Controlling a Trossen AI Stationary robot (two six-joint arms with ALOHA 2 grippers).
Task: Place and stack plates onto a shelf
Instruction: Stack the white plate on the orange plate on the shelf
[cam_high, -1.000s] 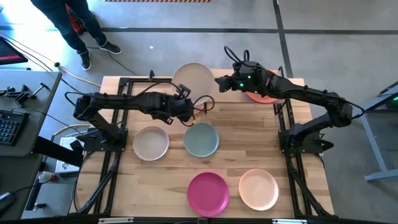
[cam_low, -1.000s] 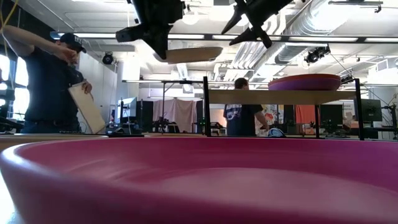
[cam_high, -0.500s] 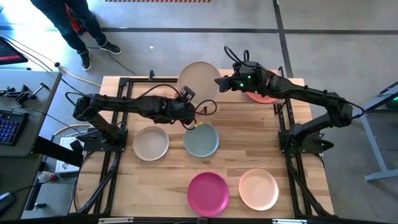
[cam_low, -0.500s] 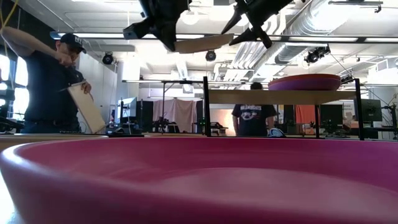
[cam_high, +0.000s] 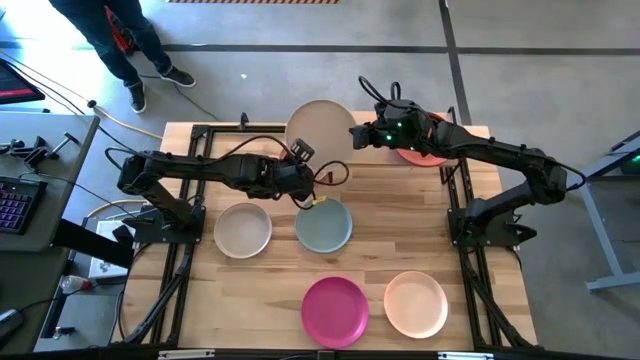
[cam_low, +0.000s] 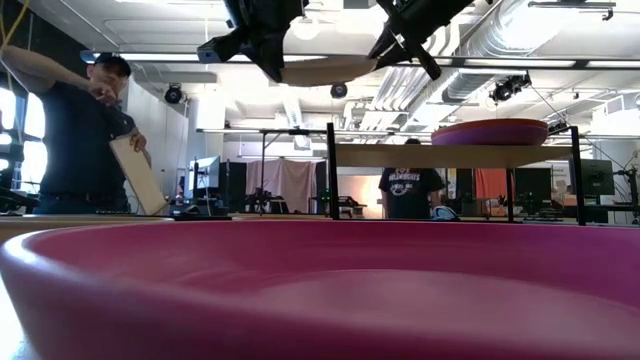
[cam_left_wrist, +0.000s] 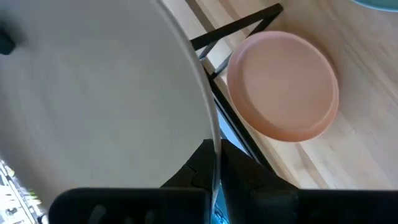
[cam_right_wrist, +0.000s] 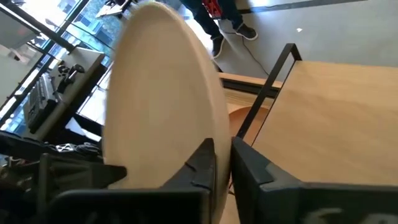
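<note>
A cream plate (cam_high: 318, 123) hangs in the air over the table's far middle, left of the shelf (cam_low: 450, 155). My left gripper (cam_high: 303, 152) is shut on its near rim. My right gripper (cam_high: 354, 134) is shut on its right rim. In the low view the plate (cam_low: 320, 70) sits above shelf height, between my left gripper (cam_low: 272, 62) and my right gripper (cam_low: 388, 52). A rust-orange plate (cam_low: 490, 132) rests on the shelf board. A peach plate (cam_left_wrist: 283, 84) lies on the table by the black uprights. My left gripper pinches the cream plate's rim (cam_left_wrist: 214, 140) between its two fingers, at the edge nearest the table's front. The fingers come slanting down from the table's left. The plate is lifted clear and lies nearly flat. My right gripper pinches the plate's rim (cam_right_wrist: 219, 134) on the side facing the shelf, one finger above and one below. The fingers come from the table's right, slanting down. The plate is clear of the shelf and the table.
On the table lie a beige plate (cam_high: 243, 229), a grey-teal plate (cam_high: 323, 224), a magenta plate (cam_high: 335, 309) and a pale pink plate (cam_high: 416, 303). The rust-orange plate (cam_high: 420, 152) shows under my right arm. A person (cam_high: 120, 40) stands beyond the far left corner.
My left gripper has carried the cream plate up and a little toward the table's right, to my right gripper. My right gripper, open until half a second ago, has shut on the plate's right rim. Both grippers hold it now.
</note>
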